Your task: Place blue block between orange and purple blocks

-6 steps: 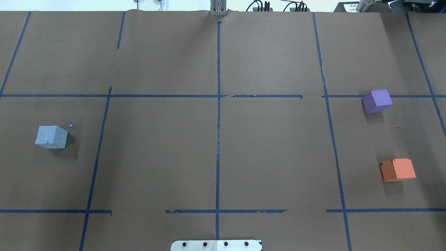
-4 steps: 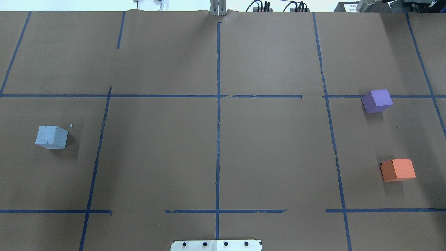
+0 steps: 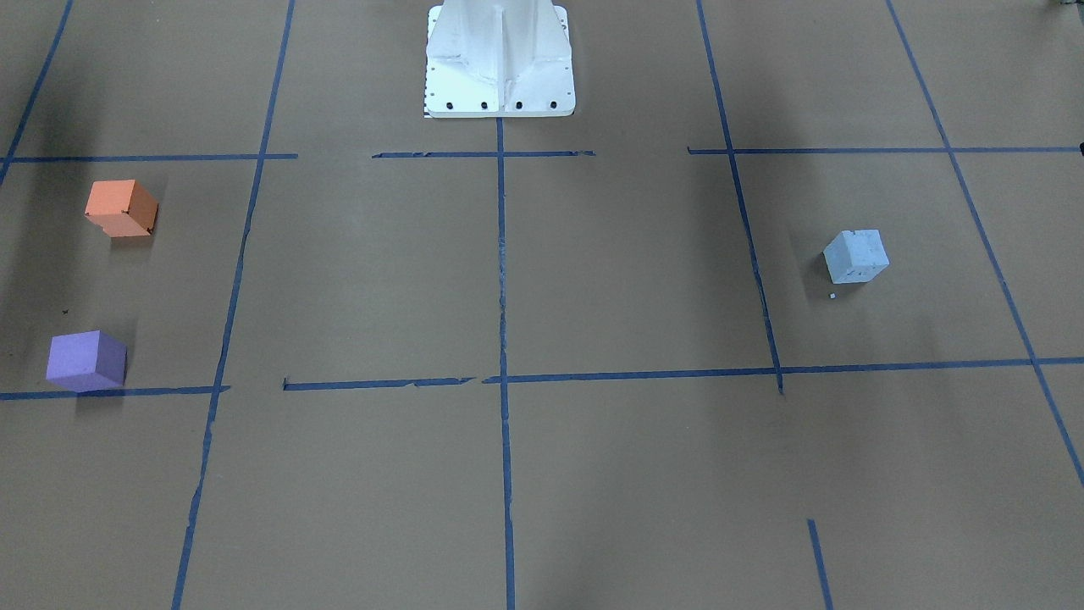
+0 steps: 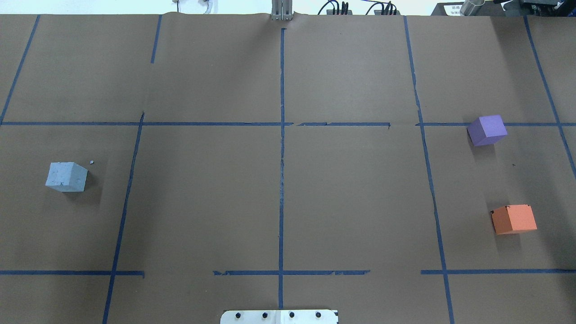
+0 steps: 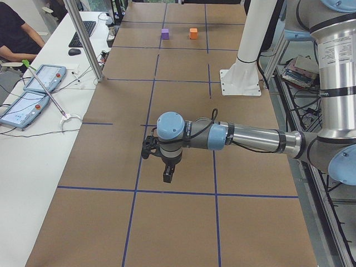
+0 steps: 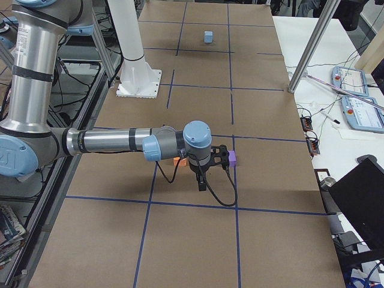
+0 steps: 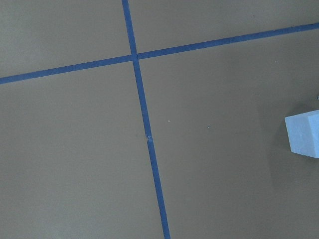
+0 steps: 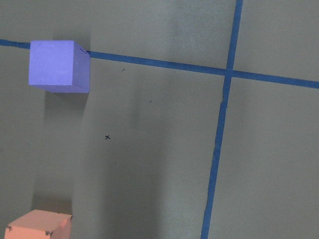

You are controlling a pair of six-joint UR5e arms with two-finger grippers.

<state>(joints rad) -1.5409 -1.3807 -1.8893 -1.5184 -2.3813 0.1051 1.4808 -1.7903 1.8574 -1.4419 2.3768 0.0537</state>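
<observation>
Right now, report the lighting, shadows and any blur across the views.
Overhead exterior: sharp, evenly lit; the purple block, orange block and blue block cast soft short shadows. Exterior front-facing: broad dim bands cross the paper at left and centre-right. Left wrist-mounted: blue block looks washed out, cut by the frame edge.

A brown paper-covered counter (image 4: pixel 202 202) is marked off into squares by blue tape lines (image 4: pixel 282 180), which are torn in places. A tiny black cross-shaped mark (image 8: pixel 107 137) sits on the paper. Beside the counter, a white side table (image 5: pixel 33 167) carries two blue-framed tablets (image 5: pixel 44 78) and a black computer mouse (image 5: pixel 74 52). A person in a black shirt (image 5: pixel 16 33) sits at its far end.
</observation>
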